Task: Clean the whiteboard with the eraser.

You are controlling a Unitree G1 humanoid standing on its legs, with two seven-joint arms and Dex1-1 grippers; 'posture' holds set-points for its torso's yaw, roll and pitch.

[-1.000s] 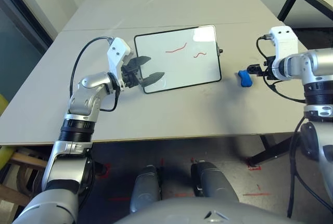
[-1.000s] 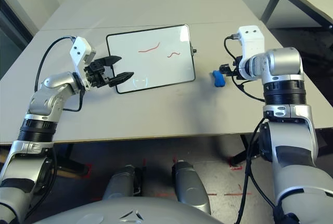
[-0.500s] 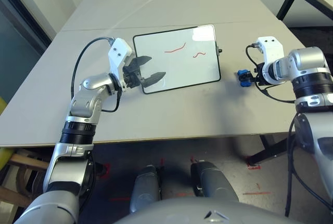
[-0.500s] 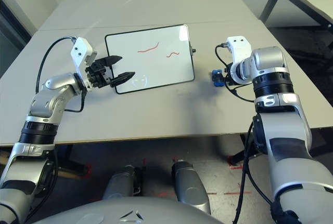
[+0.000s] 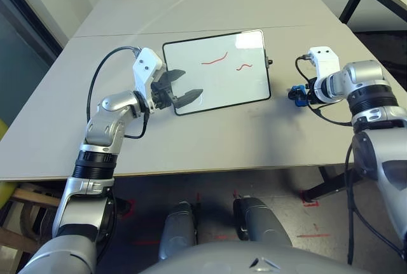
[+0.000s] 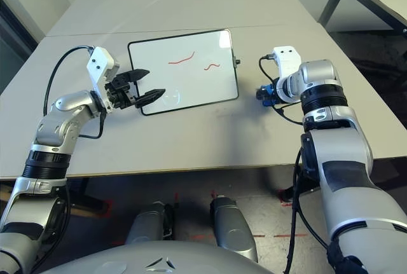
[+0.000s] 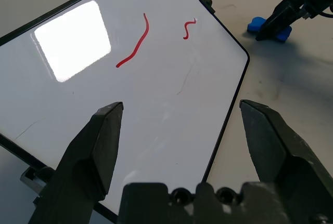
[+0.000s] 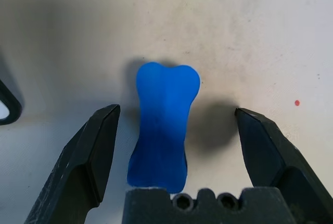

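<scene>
The whiteboard lies flat mid-table. The left gripper hangs over its near left corner, fingers spread. Right of the board, apart from it, the eraser lies on the table between the spread fingers of the right gripper.

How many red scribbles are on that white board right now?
2. On the whiteboard, a longer red stroke sits near the middle of its far half, and a shorter squiggle lies just right of it.
</scene>
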